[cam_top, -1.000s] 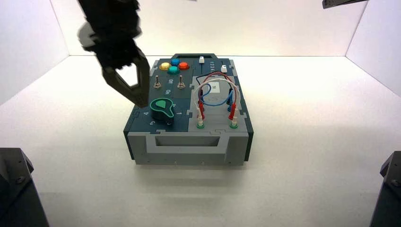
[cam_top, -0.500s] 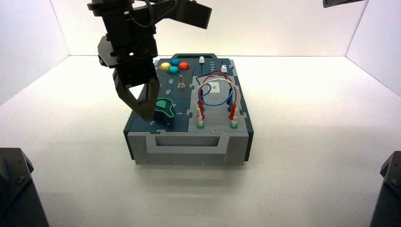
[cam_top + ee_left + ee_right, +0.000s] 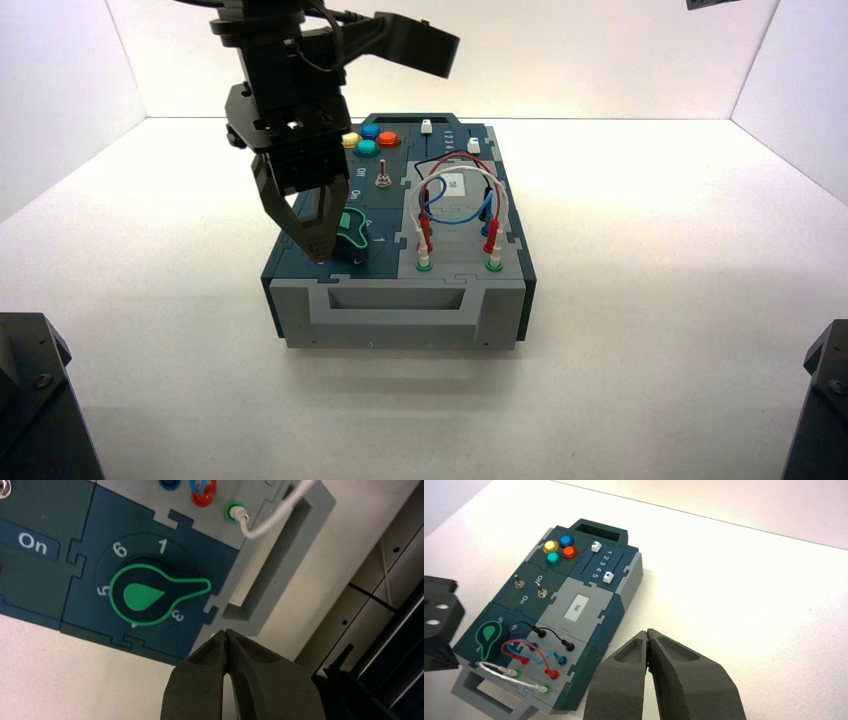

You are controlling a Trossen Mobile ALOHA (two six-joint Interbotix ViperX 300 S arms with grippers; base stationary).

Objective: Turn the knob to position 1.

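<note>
Smooth, pale walls (image 3: 560, 60) rose behind your desk (image 3: 640, 300), which had a matte, off-white top. At its near left corner you had one angular black bracket (image 3: 40, 400).

Next came your left hand (image 3: 320, 248), reaching down over the box's near left part. Its two dark, tapering fingers were closed tip to tip with nothing between them, and your left wrist view showed them apart from the knob (image 3: 145, 594). That single knob sat on the dark blue near left panel: round, dark teal, with a raised green rim and a green teardrop on top. Its pointed lobe lay between the printed "1" (image 3: 163, 546) and the "3" (image 3: 177, 615), off position 1.

Beyond it stood two thin metal toggle switches (image 3: 542, 592), then four round, glossy push buttons (image 3: 566, 540): yellow, blue, green and red. The box (image 3: 400, 300), built of interlocking dark and grey panels, had a recessed grey handle (image 3: 396, 300) at its near end. On the grey right half, four flexible wires (image 3: 458, 190), white, red, blue and black, curved between sockets, and two blocky white sliders (image 3: 608, 577) sat farther back.

Your right hand (image 3: 648, 633) waited off to the right, closed and empty. One more black bracket (image 3: 825, 410) stood at the near right corner.
</note>
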